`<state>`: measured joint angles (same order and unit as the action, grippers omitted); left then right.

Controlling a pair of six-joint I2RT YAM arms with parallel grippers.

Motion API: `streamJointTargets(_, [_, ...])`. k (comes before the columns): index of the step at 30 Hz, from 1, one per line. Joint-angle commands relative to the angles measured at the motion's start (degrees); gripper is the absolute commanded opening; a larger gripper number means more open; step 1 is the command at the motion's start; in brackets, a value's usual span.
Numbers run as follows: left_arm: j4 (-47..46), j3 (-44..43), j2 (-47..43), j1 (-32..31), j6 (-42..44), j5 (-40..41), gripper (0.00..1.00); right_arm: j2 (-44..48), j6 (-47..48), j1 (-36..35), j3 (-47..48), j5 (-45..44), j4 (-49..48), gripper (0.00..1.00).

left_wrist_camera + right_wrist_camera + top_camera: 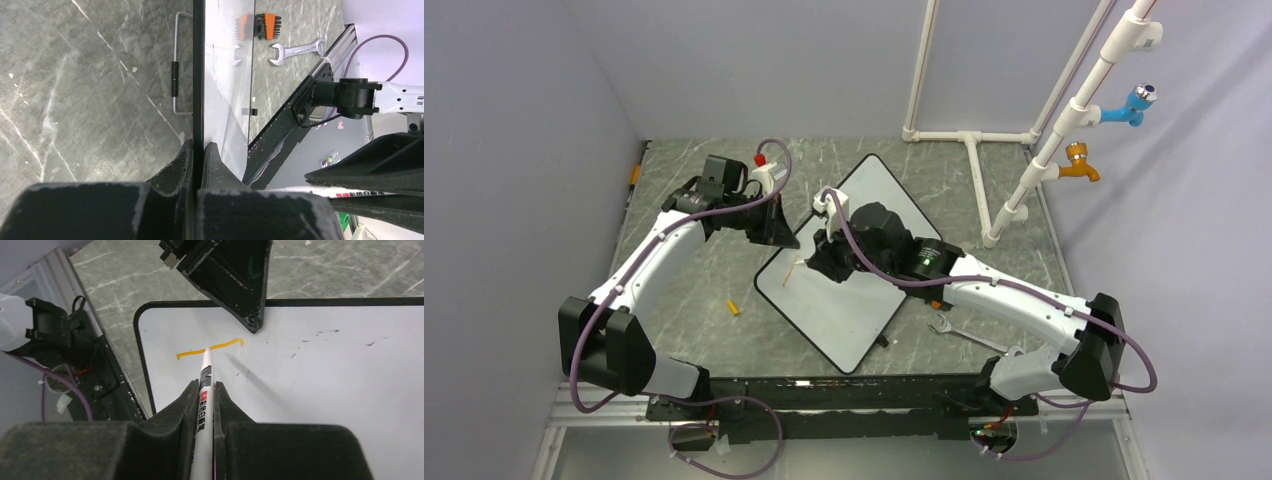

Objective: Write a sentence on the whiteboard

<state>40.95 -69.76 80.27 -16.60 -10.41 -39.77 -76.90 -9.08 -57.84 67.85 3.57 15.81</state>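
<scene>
The whiteboard (854, 300) is held tilted, turned like a diamond, above the middle of the table. My left gripper (776, 228) is shut on its black rim at the far left edge; the left wrist view shows the fingers clamped on the rim (198, 100). My right gripper (205, 387) is shut on a white marker (204, 400), with its tip touching the board (325, 390). Of the sentence, only one curved orange stroke (222, 345) shows, just under the left gripper's finger (240, 285). In the top view the stroke shows just left of the right gripper (821, 262).
An orange marker cap (734, 307) lies on the table left of the board. A wrench (964, 333) and an orange-black bit holder (936, 303) lie to the board's right, under my right arm. White pipes with taps (1024, 190) stand at the back right.
</scene>
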Motion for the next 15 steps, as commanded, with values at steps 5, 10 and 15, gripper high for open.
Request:
streamJointTargets(5, [-1.2,-1.3,-1.3,-0.1,3.4,6.5,0.00,-1.5,-2.5,0.1,1.1,3.7,-2.9,0.00])
streamJointTargets(10, [-1.2,-1.2,-2.2,-0.1,3.3,6.9,0.00,-2.4,-2.0,0.1,1.2,2.6,-2.5,0.00])
streamJointTargets(15, [-1.1,-1.1,-2.3,-0.1,3.3,7.3,0.00,-3.3,-1.9,0.1,0.6,2.0,-2.8,0.00])
